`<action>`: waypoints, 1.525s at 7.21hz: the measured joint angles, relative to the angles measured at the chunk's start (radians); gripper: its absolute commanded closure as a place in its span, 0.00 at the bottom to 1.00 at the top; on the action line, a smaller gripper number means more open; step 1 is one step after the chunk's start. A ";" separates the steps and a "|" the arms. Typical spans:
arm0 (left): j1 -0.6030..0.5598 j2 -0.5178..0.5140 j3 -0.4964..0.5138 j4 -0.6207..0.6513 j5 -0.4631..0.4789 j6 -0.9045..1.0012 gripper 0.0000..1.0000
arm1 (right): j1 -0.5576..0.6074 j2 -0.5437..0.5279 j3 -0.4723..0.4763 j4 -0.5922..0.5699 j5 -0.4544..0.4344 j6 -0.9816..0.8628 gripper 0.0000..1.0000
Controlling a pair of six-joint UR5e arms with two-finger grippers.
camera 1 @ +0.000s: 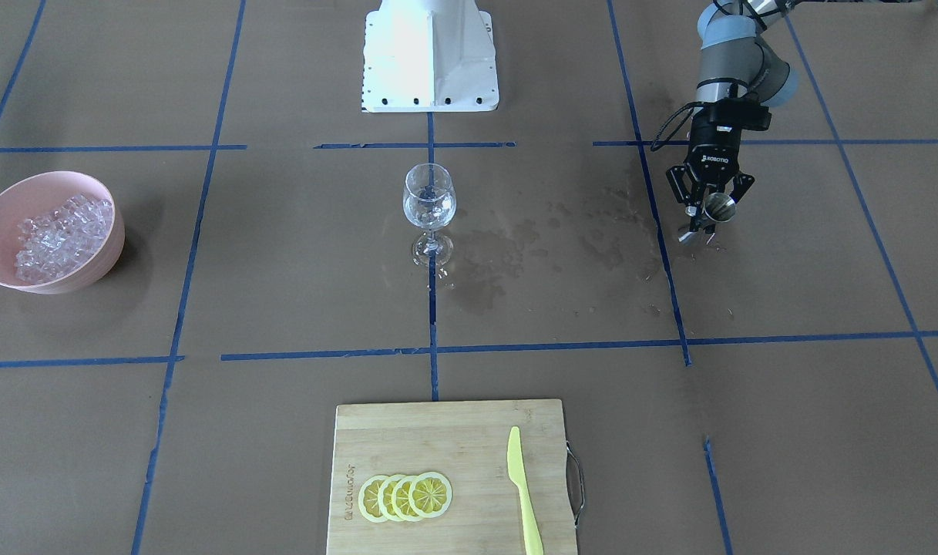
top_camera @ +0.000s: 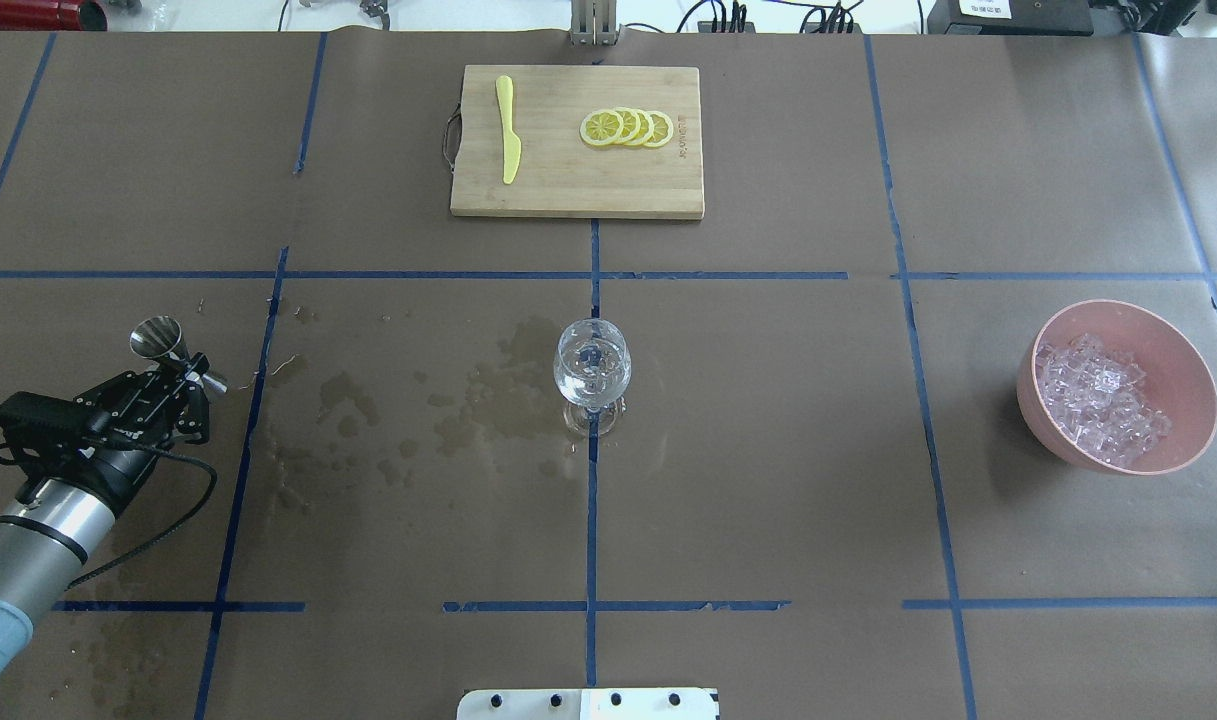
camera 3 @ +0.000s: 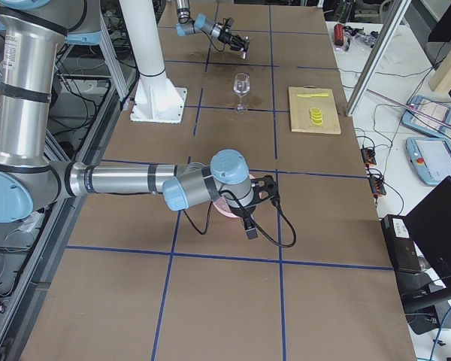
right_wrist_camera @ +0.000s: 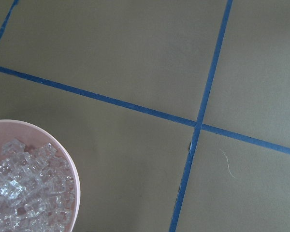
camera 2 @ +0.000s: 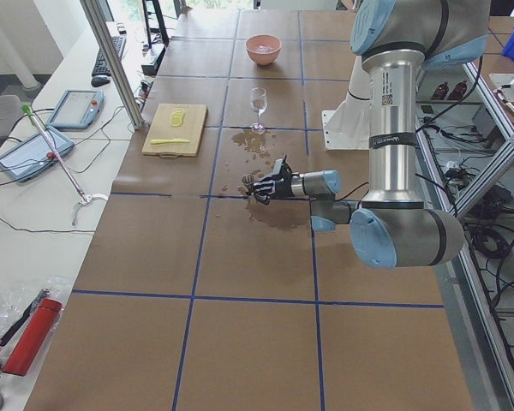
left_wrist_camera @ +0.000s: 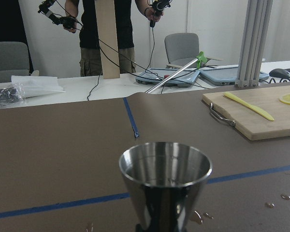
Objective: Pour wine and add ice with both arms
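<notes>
Brown paper covered the table (top_camera: 768, 450), which was marked into squares by blue tape (top_camera: 591, 520). Wet stains (top_camera: 488, 400) spread over the paper between the centre and the robot's left side.

1. Wine glass (top_camera: 592, 365): it stood upright at the centre, on a tape line.
2. Bowl (top_camera: 1183, 365): pink, on the robot's right side, well apart from the glass. The ice (top_camera: 1098, 400) lay heaped inside it.
3. Cutting board (top_camera: 568, 180): at the far edge from the robot. It carried overlapping lemon slices (top_camera: 628, 127) and a yellow knife (top_camera: 508, 130), which did not touch each other.
4. Left arm (top_camera: 48, 530): it reached low over the robot's left side. The left gripper (top_camera: 190, 375) had its fingers closed on the narrow waist of a steel measuring cup (top_camera: 158, 337). In the wrist view the cup's mouth faced upward. The cup was well apart from the glass.
5. Wine: I could not make it out with certainty in either the cup or the glass.
6. Right arm (camera 3: 128, 179): it extended over the bowl, and the right gripper (camera 3: 250, 226) hung just beside it. Only the side view showed the gripper, so I could not tell how far its fingers were spread. Its wrist camera caught the bowl and ice at the lower left corner.

A white pedestal (camera 1: 430, 62) stood at the robot's edge of the table. A person (left_wrist_camera: 106, 29) stood behind the benches.
</notes>
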 measured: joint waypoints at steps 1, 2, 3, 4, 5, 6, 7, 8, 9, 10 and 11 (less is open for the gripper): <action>0.017 -0.001 0.014 -0.005 0.014 -0.006 1.00 | 0.000 0.000 0.000 0.000 0.000 0.000 0.00; 0.030 -0.001 0.024 -0.010 0.023 -0.009 1.00 | 0.000 0.000 0.000 0.000 0.000 0.000 0.00; 0.041 -0.001 0.030 -0.017 0.030 -0.010 1.00 | 0.000 0.000 0.001 0.000 0.000 0.000 0.00; 0.052 -0.001 0.038 -0.032 0.038 -0.010 1.00 | 0.000 0.000 0.000 0.000 0.000 -0.001 0.00; 0.061 -0.002 0.044 -0.049 0.045 -0.011 1.00 | 0.000 0.000 0.000 0.000 0.000 -0.001 0.00; 0.066 -0.002 0.050 -0.063 0.056 -0.011 1.00 | 0.000 0.000 0.000 0.000 0.000 -0.001 0.00; 0.070 -0.004 0.061 -0.077 0.065 -0.012 1.00 | 0.000 0.000 0.000 0.000 0.000 -0.001 0.00; 0.073 -0.005 0.070 -0.085 0.069 -0.012 0.98 | 0.000 0.000 0.000 0.000 0.000 -0.001 0.00; 0.077 -0.007 0.074 -0.088 0.074 -0.012 0.97 | 0.000 0.000 0.000 0.000 0.000 -0.001 0.00; 0.081 -0.008 0.076 -0.089 0.080 -0.012 0.93 | 0.000 0.000 0.000 0.000 0.000 -0.001 0.00; 0.086 -0.010 0.077 -0.089 0.083 -0.012 0.87 | 0.000 0.000 0.000 0.000 0.000 -0.001 0.00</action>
